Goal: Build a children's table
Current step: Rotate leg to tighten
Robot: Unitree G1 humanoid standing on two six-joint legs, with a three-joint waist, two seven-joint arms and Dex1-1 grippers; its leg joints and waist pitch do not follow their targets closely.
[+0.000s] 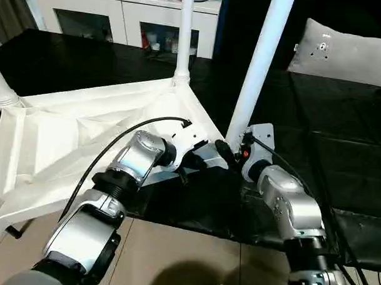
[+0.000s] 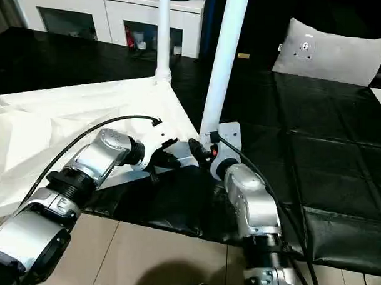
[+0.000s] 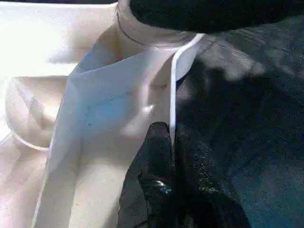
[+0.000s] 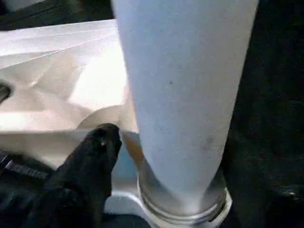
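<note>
Top [image 1: 84,145] inverted on black bench [image 1: 340,154], ribbed underside up. Near corner socket [image 4: 183,209] taken as landmark. Leg [image 1: 259,67] seated in that socket, leaning slightly away from top. Second leg [image 1: 184,36] upright in far corner socket, beyond landmark. Third leg [image 1: 1,89] at top's left corner. Left pincer [image 3: 171,156] closed, clamped on thin rim of top just beside landmark. Right pincer [image 4: 142,156] at base of leg; one black finger [image 4: 95,156] beside socket, other side hidden behind leg; pincer opening, not gripping. Cabinet [image 1: 120,18] and pillow [image 1: 344,54] well beyond landmark.
</note>
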